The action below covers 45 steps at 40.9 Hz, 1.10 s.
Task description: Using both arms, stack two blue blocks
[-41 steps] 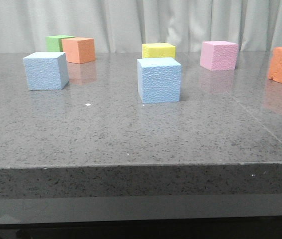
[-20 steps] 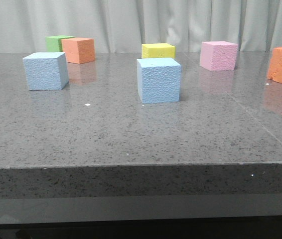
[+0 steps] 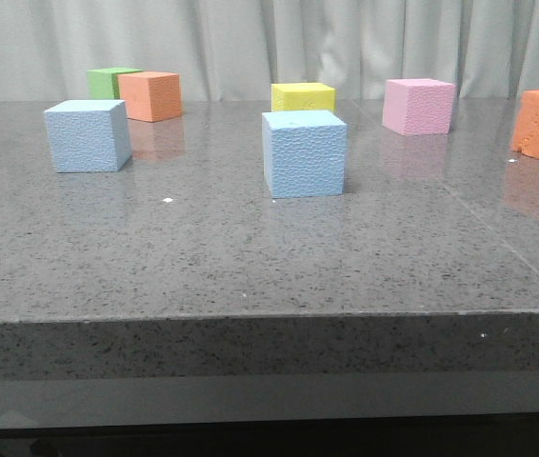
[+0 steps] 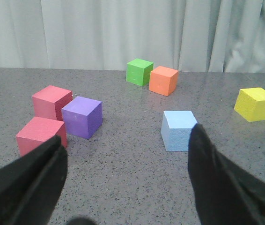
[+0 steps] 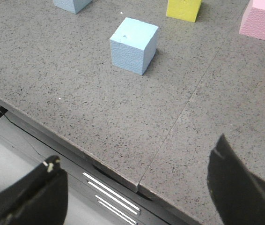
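- Two blue blocks are seen on the grey table [image 3: 250, 267], well apart from each other. Nothing is stacked yet.
- The left blue block [image 3: 88, 135] is placed toward the left side of the table, just in front of a green cube [image 3: 108, 81] and an orange cube [image 3: 150, 95].
- The left gripper [image 4: 123, 159] is held back from that block with its fingers [image 4: 27, 183] wide apart. Nothing is held. The block [image 4: 179, 130] is seen ahead, close to one finger, not in the middle of the gap.
- The middle blue block [image 3: 304, 152] is placed near the table's centre, in front of a yellow cube [image 3: 303, 96]. A pink cube [image 3: 418, 105] is found further right.
- The right gripper [image 5: 137, 187] is held back over the table's front edge, fingers [image 5: 238, 187] wide apart and empty. The middle block [image 5: 133, 45] is seen well ahead of it.
- Each block is judged nearer to the arm on its own side. Both blocks are cubes, so no long side has to be lined up.
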Each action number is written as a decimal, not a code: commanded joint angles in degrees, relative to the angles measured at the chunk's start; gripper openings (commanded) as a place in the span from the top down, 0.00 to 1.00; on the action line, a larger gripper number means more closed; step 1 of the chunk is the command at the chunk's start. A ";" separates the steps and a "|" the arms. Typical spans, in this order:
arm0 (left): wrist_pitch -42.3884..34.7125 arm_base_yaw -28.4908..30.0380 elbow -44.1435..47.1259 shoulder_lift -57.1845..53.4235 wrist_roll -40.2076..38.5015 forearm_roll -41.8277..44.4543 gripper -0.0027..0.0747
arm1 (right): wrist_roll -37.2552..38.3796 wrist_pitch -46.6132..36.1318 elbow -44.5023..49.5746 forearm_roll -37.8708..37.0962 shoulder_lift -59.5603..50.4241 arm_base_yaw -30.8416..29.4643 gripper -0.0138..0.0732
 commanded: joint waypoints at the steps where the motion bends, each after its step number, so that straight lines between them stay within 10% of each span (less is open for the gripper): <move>1: -5.14 0.02 -1.35 0.96 -0.51 -0.56 0.28 | -0.70 -3.63 -1.38 0.75 0.11 -0.47 0.14; 26: -6.61 -18.30 -10.73 23.42 -0.51 4.75 0.22 | -0.70 -3.63 -1.38 0.75 0.11 -0.47 0.14; 45: -6.15 -19.93 -28.28 53.02 -0.51 7.60 0.24 | -0.70 -3.63 -1.38 0.75 0.11 -0.47 0.14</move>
